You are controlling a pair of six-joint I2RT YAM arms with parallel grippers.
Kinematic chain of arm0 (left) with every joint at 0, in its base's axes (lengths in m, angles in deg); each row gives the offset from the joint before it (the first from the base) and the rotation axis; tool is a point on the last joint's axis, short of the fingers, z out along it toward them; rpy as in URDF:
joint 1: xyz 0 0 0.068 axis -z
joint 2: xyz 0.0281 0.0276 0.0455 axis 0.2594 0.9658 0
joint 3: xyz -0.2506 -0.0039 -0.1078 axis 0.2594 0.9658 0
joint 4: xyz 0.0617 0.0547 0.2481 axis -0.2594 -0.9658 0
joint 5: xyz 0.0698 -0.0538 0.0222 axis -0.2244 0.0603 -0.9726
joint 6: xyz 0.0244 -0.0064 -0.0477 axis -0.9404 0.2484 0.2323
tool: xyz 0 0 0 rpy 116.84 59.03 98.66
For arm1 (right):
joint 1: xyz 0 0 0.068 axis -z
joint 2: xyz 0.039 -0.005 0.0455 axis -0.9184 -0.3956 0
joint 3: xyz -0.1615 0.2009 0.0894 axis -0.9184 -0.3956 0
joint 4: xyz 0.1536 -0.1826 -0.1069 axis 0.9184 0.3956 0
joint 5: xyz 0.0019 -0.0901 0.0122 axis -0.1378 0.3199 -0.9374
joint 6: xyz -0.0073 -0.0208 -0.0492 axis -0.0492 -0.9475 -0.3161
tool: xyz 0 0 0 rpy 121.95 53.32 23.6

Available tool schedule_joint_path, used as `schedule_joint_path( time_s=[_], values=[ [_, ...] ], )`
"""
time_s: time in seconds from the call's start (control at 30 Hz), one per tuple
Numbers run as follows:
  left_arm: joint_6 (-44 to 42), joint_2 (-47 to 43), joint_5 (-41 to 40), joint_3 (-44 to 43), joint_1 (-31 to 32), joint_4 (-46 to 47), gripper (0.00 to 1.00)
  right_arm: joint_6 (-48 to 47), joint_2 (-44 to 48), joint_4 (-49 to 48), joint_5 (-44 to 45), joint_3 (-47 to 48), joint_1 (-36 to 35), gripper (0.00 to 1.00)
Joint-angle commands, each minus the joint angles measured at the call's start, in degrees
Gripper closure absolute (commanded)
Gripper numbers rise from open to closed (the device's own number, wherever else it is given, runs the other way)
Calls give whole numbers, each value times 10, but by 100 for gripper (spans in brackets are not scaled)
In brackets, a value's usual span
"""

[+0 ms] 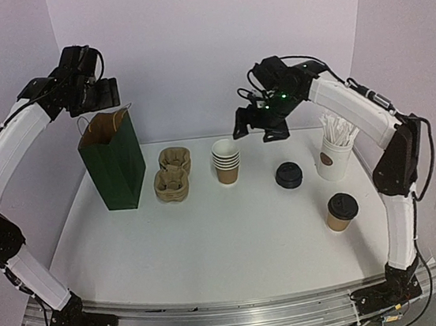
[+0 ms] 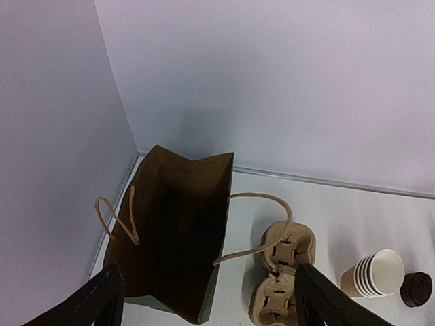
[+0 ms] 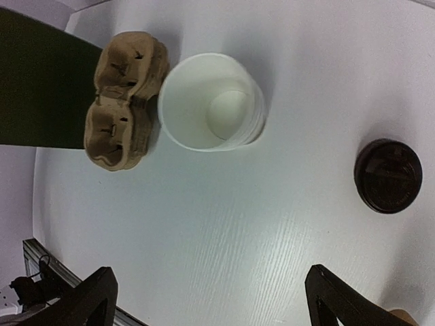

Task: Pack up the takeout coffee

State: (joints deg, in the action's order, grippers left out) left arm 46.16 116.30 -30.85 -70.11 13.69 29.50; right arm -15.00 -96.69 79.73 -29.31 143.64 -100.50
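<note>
Standing upright, small kraft-brown takeout coffee [image 1: 340, 215] (black dome lid [image 1: 341, 203])

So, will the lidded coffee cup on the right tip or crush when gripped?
The takeout coffee narrows toward its base, so a high push may tip it. Its paper wall may dent under a hard squeeze, perhaps loosening the black lid.

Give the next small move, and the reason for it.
Probably swing the right gripper, open and empty above the stack of lidless cups, over to the lidded takeout coffee at the near right, which stands untouched outside the green bag.
</note>
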Motion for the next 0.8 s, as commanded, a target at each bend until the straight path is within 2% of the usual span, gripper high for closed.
schedule_joint_path(
  time_s=[0.0, 0.07, 0.2, 0.3, 0.43, 0.53, 0.67, 0.77],
  values=[
    [7, -40, 13, 10, -17, 3, 15, -70, -82, 38, -10, 145, -62, 4],
    [6, -39, 20, 3, -18, -6, 15, -102, -133, 63, -1, 224, -80, 5],
    [7, -35, 58, -9, -18, -21, 15, -145, -173, 57, 11, 270, -95, 4],
    [24, -25, 108, -30, -18, -40, 17, -149, -182, 44, 36, 277, -101, 4],
    [64, -12, 173, -27, -2, -36, 22, -145, -152, -5, 90, 231, -107, 4],
    [114, 39, 145, -62, 38, -91, 24, -144, -129, -23, 153, 210, -106, 3],
    [252, 115, 136, -134, 71, -180, 25, -148, -99, -31, 223, 175, -106, 2],
    [324, 130, 159, -108, 89, -162, 25, -146, -77, -39, 256, 147, -104, 2]
  ],
)
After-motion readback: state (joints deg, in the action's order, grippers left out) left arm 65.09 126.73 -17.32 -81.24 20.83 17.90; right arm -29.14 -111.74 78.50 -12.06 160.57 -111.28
